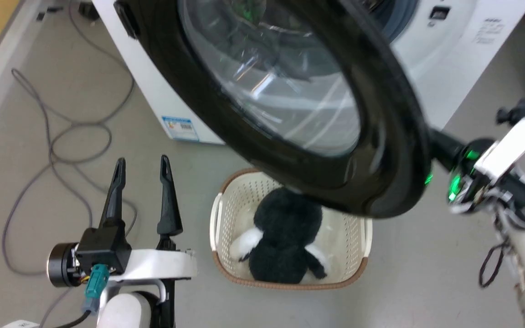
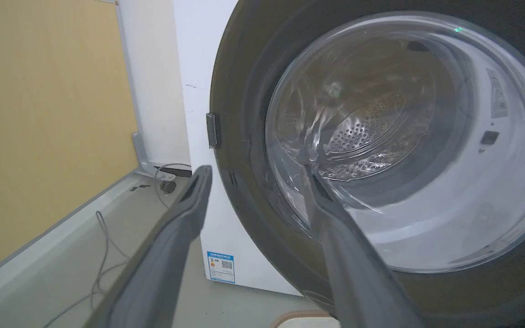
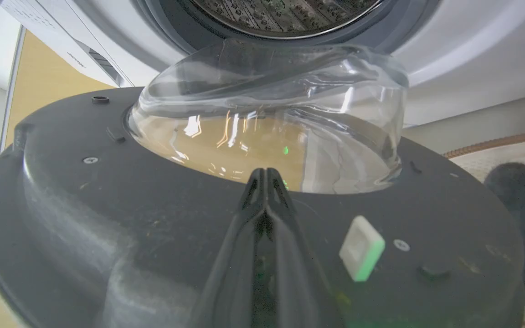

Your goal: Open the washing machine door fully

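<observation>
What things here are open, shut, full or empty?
washing machine door: open, swung outward.
washing machine: drum mouth uncovered.
left gripper: open, holding nothing.
right gripper: shut, fingers together at the door's inner face.
laundry basket: holds a black-and-white plush toy.

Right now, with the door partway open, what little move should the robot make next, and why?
Probably push leftward with the right gripper, so the washing machine door swings wider about its hinge. Shut, that gripper lies along the door's inner face by the glass bowl, and the door stands only partly away from the washing machine. The left gripper is open, off to the side.
</observation>
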You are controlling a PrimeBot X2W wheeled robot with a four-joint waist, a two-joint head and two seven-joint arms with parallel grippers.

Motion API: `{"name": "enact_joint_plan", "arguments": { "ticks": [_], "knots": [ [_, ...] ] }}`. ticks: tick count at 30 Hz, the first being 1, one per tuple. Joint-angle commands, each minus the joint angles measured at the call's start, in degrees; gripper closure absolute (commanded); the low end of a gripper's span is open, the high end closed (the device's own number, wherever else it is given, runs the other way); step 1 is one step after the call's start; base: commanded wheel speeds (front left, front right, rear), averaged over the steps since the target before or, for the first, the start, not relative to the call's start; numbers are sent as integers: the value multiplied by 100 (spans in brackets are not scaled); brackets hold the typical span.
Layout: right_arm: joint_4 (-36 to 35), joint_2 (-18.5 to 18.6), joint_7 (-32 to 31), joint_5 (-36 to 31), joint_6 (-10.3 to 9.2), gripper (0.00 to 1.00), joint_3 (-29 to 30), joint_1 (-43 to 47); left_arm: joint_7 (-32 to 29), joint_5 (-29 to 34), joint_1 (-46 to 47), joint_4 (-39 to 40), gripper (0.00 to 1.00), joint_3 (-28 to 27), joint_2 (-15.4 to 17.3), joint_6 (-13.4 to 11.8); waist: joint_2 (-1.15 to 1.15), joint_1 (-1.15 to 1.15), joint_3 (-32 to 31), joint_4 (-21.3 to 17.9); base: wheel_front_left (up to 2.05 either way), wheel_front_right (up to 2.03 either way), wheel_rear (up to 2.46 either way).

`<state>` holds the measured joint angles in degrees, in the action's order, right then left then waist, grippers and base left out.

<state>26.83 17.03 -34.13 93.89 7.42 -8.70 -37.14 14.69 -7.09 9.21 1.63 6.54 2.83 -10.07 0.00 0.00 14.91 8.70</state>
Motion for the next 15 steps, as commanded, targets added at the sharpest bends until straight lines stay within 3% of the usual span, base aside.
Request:
{"name": "enact_joint_plan", "arguments": {
  "ticks": [1,15],
  "knots": [
    [-167,-102,-75,64,7,100,-42,267,30,50,-116,-35,0,-33,5,47,0,0,-183,-77,0,0,0],
    [-1484,-615,-266,-198,7,100,-618,1805,30,139,-583,-250,0,-115,5,183,0,0,-801,-100,0,0,0]
  ]
}}
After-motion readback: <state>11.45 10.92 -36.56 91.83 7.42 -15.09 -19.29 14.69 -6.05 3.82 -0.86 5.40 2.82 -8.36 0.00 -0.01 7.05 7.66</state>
